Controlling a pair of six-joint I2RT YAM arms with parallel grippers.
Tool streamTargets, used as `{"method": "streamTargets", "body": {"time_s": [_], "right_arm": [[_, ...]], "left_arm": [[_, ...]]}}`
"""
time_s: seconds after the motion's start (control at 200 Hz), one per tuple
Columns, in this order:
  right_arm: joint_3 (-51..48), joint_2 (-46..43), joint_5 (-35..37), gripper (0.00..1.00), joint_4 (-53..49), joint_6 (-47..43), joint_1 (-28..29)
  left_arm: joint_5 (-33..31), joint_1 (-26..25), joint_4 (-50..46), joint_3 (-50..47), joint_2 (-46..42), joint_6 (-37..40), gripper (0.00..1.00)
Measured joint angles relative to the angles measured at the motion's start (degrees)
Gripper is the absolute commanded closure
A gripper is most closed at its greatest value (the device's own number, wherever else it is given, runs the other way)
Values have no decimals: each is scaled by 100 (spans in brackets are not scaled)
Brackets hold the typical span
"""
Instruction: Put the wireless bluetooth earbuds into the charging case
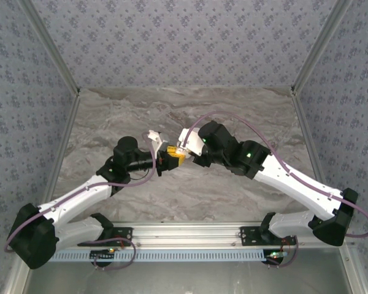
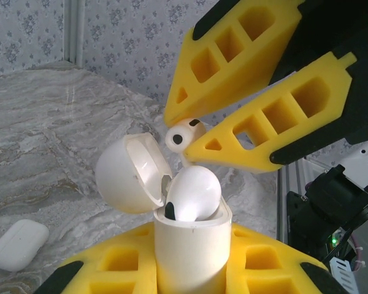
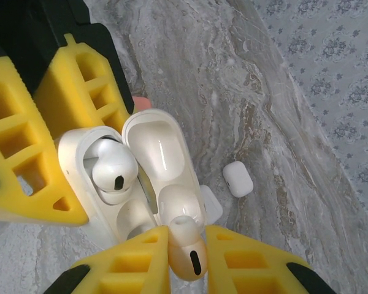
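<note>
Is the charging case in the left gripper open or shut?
Open: the charging case has its lid swung back, with one earbud seated inside.

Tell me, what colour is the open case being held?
White, glossy inside. The open case shows best in the right wrist view.

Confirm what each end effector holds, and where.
Left end effector: open white plastic charging case, by its lower body. Right end effector: white plastic earbud, pinched across its body.
</note>
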Motion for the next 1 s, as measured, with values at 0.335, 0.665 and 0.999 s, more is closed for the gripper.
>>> {"method": "streamTargets", "body": {"time_s": [0.335,0.665,0.999], "right_arm": [[0,17,-138,79,-42,22,9],[107,173,-358,74,-125,273,-74],[345,184,-1558,57,-170,769,-557]], "left_arm": [[28,-11,-44,0,0,13,100],[39,-9,-142,0,0,13,100],[4,-9,55,0,0,-7,100]]}}
